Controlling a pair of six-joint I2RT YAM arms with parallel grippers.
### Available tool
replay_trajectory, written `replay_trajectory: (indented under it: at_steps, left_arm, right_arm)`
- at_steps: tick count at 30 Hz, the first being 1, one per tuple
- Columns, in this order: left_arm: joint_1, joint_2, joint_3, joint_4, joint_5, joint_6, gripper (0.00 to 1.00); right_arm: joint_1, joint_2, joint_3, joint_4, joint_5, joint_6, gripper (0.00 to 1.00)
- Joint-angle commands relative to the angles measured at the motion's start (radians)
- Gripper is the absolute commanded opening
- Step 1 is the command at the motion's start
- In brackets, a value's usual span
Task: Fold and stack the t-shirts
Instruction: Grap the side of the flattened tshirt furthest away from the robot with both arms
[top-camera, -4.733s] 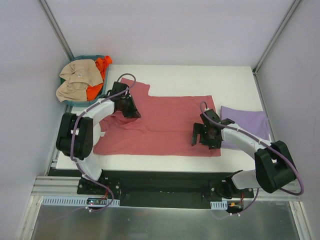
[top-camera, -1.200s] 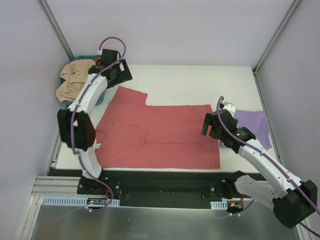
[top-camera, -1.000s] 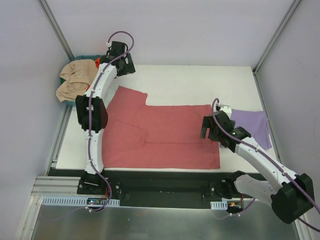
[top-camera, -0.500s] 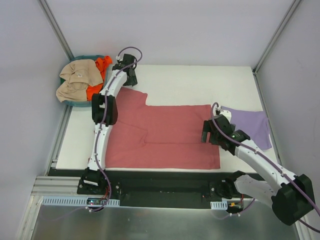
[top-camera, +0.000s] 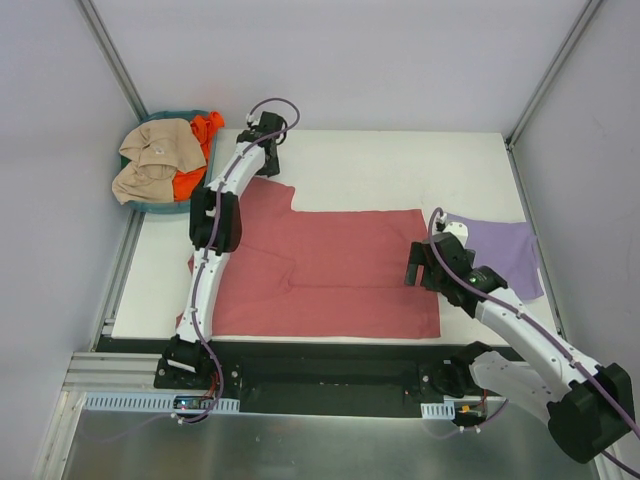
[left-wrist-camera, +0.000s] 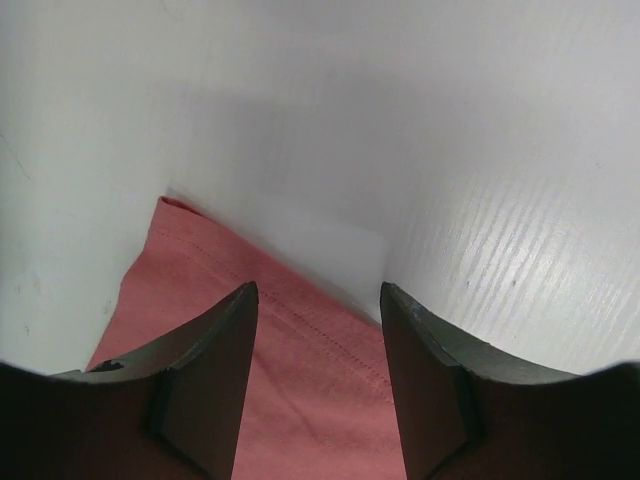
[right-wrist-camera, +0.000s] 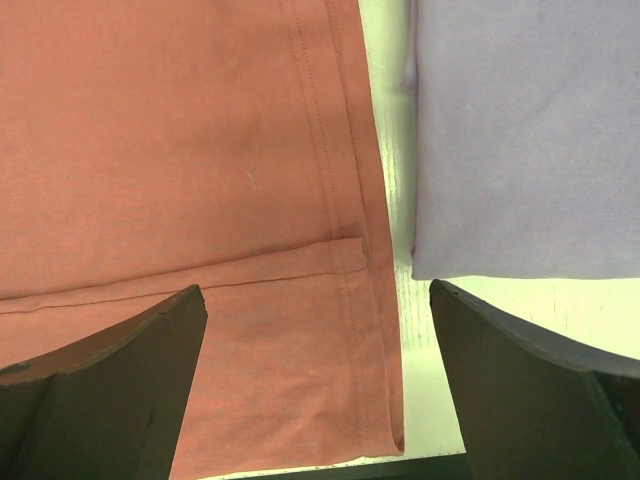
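The brick-red t-shirt (top-camera: 320, 265) lies spread flat across the table. The lavender t-shirt (top-camera: 497, 250) lies folded to its right, apart from it by a thin strip of table. My left gripper (top-camera: 268, 166) is open and empty, just above the red shirt's far sleeve edge; in the left wrist view (left-wrist-camera: 318, 300) the hemmed red cloth (left-wrist-camera: 300, 400) shows between the fingers. My right gripper (top-camera: 418, 268) is wide open and empty above the red shirt's right hem (right-wrist-camera: 330, 330); in the right wrist view the lavender shirt (right-wrist-camera: 520, 130) lies to the right.
A teal basket (top-camera: 152, 206) holding beige and orange clothes stands off the table's far left corner. White table (top-camera: 400, 165) shows behind the red shirt. Walls and slanted metal posts close in the back and sides.
My left arm has swung from over the basket rightward and down to the red shirt's far sleeve. The red shirt's left part lies flatter than before. My right gripper has shifted only slightly.
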Motion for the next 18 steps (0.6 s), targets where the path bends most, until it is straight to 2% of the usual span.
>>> replay_trajectory:
  at_steps: [1, 4, 7, 13, 15, 18]
  left_arm:
    - [0.016, -0.03, -0.053, -0.144, 0.066, -0.033, 0.5]
    - [0.016, -0.069, -0.099, -0.155, 0.043, -0.038, 0.46]
    - [0.02, -0.093, -0.127, -0.167, -0.006, -0.036, 0.48]
    - [0.036, -0.076, -0.122, -0.175, 0.044, -0.049, 0.38]
    - [0.042, -0.063, -0.111, -0.175, 0.062, -0.05, 0.33]
    - [0.053, -0.047, -0.097, -0.173, 0.092, -0.059, 0.15]
  right_arm:
    - [-0.005, -0.028, -0.007, 0.004, 0.02, -0.01, 0.96]
    - [-0.005, -0.031, -0.011, 0.004, 0.023, -0.007, 0.96]
    - [-0.004, -0.034, -0.011, 0.003, 0.027, -0.006, 0.96]
    - [-0.005, -0.031, -0.014, 0.003, 0.039, -0.003, 0.96]
    - [-0.005, -0.03, -0.014, 0.004, 0.044, -0.003, 0.96]
    - [-0.005, -0.016, -0.004, 0.004, 0.061, -0.006, 0.96]
